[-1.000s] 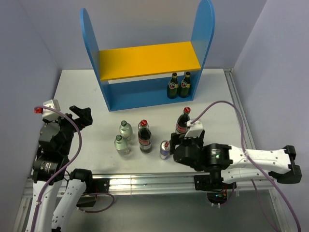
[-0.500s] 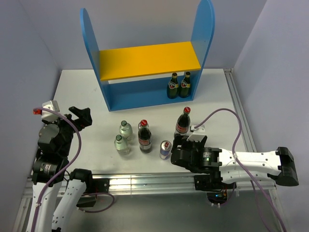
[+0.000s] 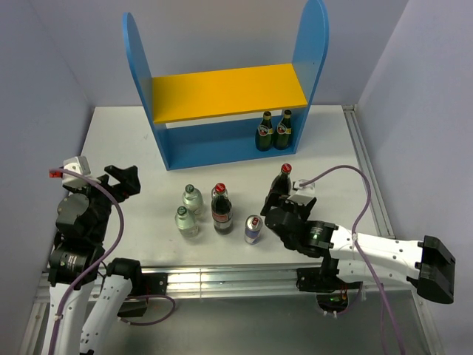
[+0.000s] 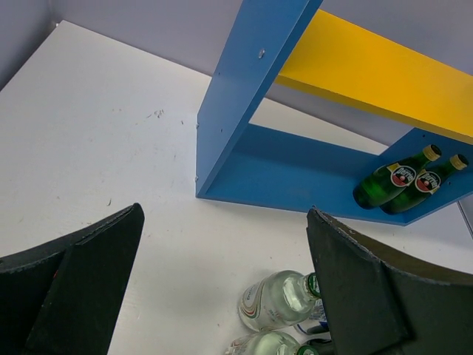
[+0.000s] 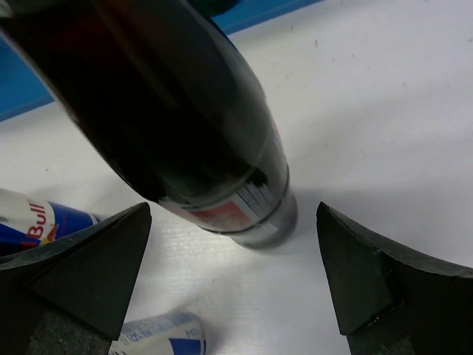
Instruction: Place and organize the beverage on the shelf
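Note:
The blue shelf with its yellow board stands at the back of the table. Two green glass bottles stand on its lower level at the right. In front stand two clear green-capped bottles, a cola bottle, a blue-silver can and a second cola bottle. My right gripper is open right in front of that second cola bottle, whose base stands just ahead of the gap between the fingers, untouched. Two cans lie left of it in the right wrist view. My left gripper hangs open and empty at the left.
The left wrist view shows the shelf's side panel, the green bottles and the clear bottles past my open left gripper. Grey walls close in the table on both sides. A metal rail runs along the near edge.
My right gripper has swung from beside the can toward the right cola bottle and now faces its base. The left arm has hardly moved and stays open.

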Robot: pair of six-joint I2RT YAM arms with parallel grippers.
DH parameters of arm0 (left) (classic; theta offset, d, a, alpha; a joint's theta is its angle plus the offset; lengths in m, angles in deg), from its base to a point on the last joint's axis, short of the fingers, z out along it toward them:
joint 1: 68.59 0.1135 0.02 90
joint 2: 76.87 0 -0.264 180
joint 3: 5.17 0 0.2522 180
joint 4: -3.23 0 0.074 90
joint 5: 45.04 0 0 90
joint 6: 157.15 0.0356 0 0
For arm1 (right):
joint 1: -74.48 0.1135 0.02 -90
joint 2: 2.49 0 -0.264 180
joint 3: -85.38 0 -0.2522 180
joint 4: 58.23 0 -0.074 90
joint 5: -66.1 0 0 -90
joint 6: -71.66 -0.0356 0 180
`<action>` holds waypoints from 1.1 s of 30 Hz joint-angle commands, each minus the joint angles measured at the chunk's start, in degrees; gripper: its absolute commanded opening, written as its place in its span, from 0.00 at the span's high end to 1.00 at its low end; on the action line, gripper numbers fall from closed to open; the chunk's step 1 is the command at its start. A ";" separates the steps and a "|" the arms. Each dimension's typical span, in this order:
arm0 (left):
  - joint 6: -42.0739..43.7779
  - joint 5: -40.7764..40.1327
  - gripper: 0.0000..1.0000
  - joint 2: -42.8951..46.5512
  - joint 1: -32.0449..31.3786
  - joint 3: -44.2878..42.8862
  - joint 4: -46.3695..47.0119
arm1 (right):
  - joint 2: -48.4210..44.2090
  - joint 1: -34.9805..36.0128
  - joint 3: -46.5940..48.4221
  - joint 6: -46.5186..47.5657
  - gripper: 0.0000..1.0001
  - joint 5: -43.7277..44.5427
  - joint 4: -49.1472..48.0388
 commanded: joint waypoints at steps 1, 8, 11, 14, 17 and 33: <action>1.52 0.99 0.01 0.68 -0.15 0.09 2.08 | 2.07 -1.31 0.07 6.17 0.00 1.33 -10.54; 1.70 0.99 0.01 1.20 -0.15 0.18 2.17 | 5.33 -5.36 -2.30 12.41 0.00 0.62 -21.94; 1.61 0.99 0.01 1.47 -0.15 0.18 2.25 | 6.65 -6.94 -3.18 13.29 0.00 1.50 -24.42; 1.61 0.99 0.01 1.64 -0.15 0.18 2.25 | 7.35 -7.99 -5.37 14.35 0.00 2.12 -28.55; 1.79 0.99 0.01 2.17 -0.15 0.26 2.34 | 8.05 -8.00 -6.08 15.40 0.00 2.47 -32.07; 1.79 0.55 0.01 3.40 -0.06 0.18 2.17 | 17.81 -8.08 -3.54 17.43 0.09 8.09 -39.19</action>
